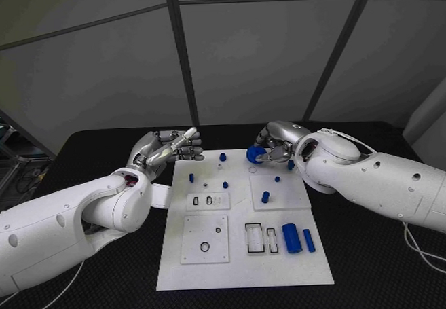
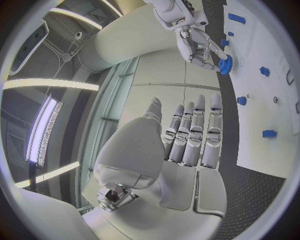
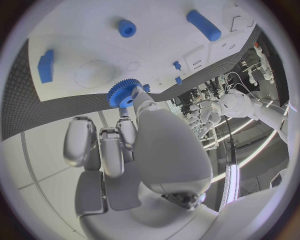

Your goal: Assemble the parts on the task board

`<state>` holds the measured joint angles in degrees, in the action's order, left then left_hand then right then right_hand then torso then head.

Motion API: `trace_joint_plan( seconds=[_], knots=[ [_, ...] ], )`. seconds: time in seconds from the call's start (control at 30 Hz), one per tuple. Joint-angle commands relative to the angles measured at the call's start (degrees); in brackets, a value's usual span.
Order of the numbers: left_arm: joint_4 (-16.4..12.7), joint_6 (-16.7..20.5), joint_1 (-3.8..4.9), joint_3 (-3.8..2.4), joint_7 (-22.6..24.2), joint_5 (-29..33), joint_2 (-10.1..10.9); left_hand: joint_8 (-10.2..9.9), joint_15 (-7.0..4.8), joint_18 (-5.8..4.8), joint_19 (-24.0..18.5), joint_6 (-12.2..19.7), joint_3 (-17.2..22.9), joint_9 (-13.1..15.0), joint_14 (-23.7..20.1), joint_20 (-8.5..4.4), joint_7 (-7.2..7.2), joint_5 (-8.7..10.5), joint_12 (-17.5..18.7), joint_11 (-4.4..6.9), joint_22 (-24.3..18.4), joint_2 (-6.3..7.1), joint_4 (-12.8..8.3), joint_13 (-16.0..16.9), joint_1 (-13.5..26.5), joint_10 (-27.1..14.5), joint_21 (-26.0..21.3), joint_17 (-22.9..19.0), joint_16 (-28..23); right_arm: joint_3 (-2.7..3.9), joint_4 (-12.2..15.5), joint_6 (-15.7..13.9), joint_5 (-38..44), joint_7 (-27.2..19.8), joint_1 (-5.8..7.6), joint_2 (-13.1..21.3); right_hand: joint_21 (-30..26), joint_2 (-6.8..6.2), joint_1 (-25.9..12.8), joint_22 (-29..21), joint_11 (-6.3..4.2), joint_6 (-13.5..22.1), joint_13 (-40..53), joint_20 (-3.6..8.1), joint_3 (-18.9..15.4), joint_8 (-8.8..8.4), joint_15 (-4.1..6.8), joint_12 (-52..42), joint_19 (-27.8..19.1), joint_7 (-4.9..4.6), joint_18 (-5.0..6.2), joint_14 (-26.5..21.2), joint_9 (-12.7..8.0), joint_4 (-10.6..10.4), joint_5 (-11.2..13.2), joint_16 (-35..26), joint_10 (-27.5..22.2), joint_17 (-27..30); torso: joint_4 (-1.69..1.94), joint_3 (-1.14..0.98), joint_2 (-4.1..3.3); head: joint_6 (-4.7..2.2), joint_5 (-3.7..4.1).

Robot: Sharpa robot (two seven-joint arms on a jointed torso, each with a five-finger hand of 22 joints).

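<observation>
Right hand (image 1: pixel 273 147), upper centre-right of the head view, pinches a blue toothed gear (image 1: pixel 254 154) at its fingertips, held at the far edge of the white task board (image 1: pixel 244 262); the wrist view shows the gear (image 3: pixel 122 93) at the board's edge. Left hand (image 1: pixel 170 151), upper centre-left, sits off the board's far left corner over the black surface (image 1: pixel 91 295), fingers extended side by side, holding nothing. Blue parts: two cylinders (image 1: pixel 297 237) lower right on the board, small pegs (image 1: pixel 266 196) mid-board.
</observation>
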<state>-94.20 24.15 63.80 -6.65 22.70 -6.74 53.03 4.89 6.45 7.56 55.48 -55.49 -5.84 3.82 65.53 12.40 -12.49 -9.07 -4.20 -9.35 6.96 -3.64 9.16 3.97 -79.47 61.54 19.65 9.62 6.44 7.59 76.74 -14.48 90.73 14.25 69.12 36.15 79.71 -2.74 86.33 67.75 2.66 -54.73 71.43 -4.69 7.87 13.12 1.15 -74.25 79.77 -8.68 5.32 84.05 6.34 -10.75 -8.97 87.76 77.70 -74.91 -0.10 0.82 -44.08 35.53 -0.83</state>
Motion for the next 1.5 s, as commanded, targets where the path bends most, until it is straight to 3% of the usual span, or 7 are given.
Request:
trace_joint_plan(
  seconds=[0.03,0.17,0.33,0.6,0.93,1.27,1.5],
  knots=[
    [-0.1,-1.0,0.11,-0.06,-0.2,-0.1,0.1,-0.3,0.17,2.88,0.3,0.2,0.1,-0.1,0.0,0.18,-0.41,0.34,0.3,-0.28,-0.1,-0.36,-0.2,-0.1,0.0,-0.3,-0.4,0.0,-0.3,0.04,1.7,-2.3,2.5,0.0,0.12,-0.3,0.4,0.47,0.0,0.1,-0.07,-1.8,-0.1,0.03,0.3,0.25,0.38,-0.3,0.4,1.17,-1.1,4.9,0.4,0.2,-0.2,0.2,0.2,-10.4,0.04,0.02,-0.02,-0.13,-0.04],
    [0.2,-0.9,0.12,-0.06,-0.1,-0.1,0.2,-0.3,0.18,2.88,0.3,0.2,0.1,-0.1,-0.1,0.19,-0.41,0.35,0.3,-0.28,-0.1,-0.36,-0.2,-0.1,0.0,-0.3,-0.4,0.1,-0.4,0.02,3.2,-2.2,3.9,0.3,0.13,-1.8,0.5,0.36,-0.2,0.2,-0.06,-1.8,0.0,0.06,0.3,0.16,0.39,-0.3,0.4,1.16,-1.12,5.0,0.4,0.2,-0.2,0.2,0.1,-10.4,0.16,0.03,-0.08,-0.15,-0.27],
    [0.6,-0.9,0.14,-0.06,0.0,-0.1,0.2,-0.4,0.2,2.88,0.2,0.2,0.1,-0.1,-0.1,0.2,-0.42,0.36,0.4,-0.3,-0.1,-0.39,-0.2,-0.1,0.0,-0.4,-0.4,0.1,-0.5,-0.04,3.1,-2.2,5.6,0.9,0.14,-4.6,0.6,0.21,-0.4,0.4,-0.04,-1.7,0.0,0.08,0.3,0.01,0.38,-0.3,0.5,1.13,-1.16,5.0,0.3,0.2,-0.2,0.2,0.1,-10.5,0.18,0.03,-0.11,-0.21,-0.5],
    [1.2,-0.8,0.15,-0.07,0.2,-0.1,-0.1,-0.4,0.2,2.88,0.2,0.2,0.1,-0.1,-0.1,0.2,-0.42,0.36,0.4,-0.3,-0.1,-0.39,-0.2,-0.1,0.0,-0.4,-0.4,0.1,-0.5,-0.82,0.2,-2.0,6.3,0.7,0.15,-8.6,0.6,0.14,-0.5,0.6,-0.02,-1.7,0.0,0.09,0.3,-0.12,0.38,-0.3,0.6,1.1,-1.2,5.0,0.3,0.2,-0.2,0.3,0.1,-10.6,0.06,-0.07,-0.2,-0.13,-0.73],
    [1.5,-0.8,0.15,-0.08,0.3,-0.1,-0.6,-0.4,0.2,2.88,0.2,0.2,0.1,-0.1,-0.1,0.2,-0.42,0.36,0.4,-0.3,-0.1,-0.39,-0.2,-0.1,0.0,-0.4,-0.4,0.1,-0.5,-1.2,-4.1,-0.9,6.7,0.6,0.1,-12.3,0.7,-0.17,-1.0,0.6,0.13,-1.3,-0.2,0.06,0.5,-0.72,0.28,0.0,0.5,0.89,-1.21,5.0,0.0,0.3,-0.4,0.3,-0.2,-10.6,0.03,-0.11,-0.13,0.07,-0.84],
    [1.4,-0.7,0.15,-0.08,0.3,-0.1,-0.6,-0.4,0.2,2.88,0.2,0.2,0.1,-0.1,-0.1,0.2,-0.42,0.36,0.4,-0.3,-0.1,-0.39,-0.2,-0.1,0.0,-0.4,-0.4,0.1,-0.5,-1.8,-6.2,0.6,7.1,0.3,0.09,-13.6,0.6,-0.49,-1.5,0.5,0.29,-1.0,-0.5,-0.03,0.6,-1.2,0.16,0.3,0.5,0.7,-1.2,5.0,-0.2,0.3,-0.4,0.3,-0.5,-10.5,0.03,-0.1,-0.1,0.22,-0.98],
    [1.4,-0.8,0.15,-0.08,0.3,-0.1,-0.6,-0.4,0.2,2.88,0.2,0.2,0.1,-0.1,-0.1,0.2,-0.42,0.36,0.4,-0.3,-0.1,-0.39,-0.2,-0.1,0.0,-0.4,-0.4,0.1,-0.5,-2.86,-6.6,2.1,7.4,-0.3,0.08,-14.0,0.6,-0.69,-1.8,0.4,0.39,-0.8,-0.6,-0.1,0.6,-1.49,0.07,0.4,0.4,0.6,-1.18,4.9,-0.3,0.3,-0.3,0.2,-0.6,-10.4,0.01,-0.1,-0.11,0.35,-1.04]
  ],
)
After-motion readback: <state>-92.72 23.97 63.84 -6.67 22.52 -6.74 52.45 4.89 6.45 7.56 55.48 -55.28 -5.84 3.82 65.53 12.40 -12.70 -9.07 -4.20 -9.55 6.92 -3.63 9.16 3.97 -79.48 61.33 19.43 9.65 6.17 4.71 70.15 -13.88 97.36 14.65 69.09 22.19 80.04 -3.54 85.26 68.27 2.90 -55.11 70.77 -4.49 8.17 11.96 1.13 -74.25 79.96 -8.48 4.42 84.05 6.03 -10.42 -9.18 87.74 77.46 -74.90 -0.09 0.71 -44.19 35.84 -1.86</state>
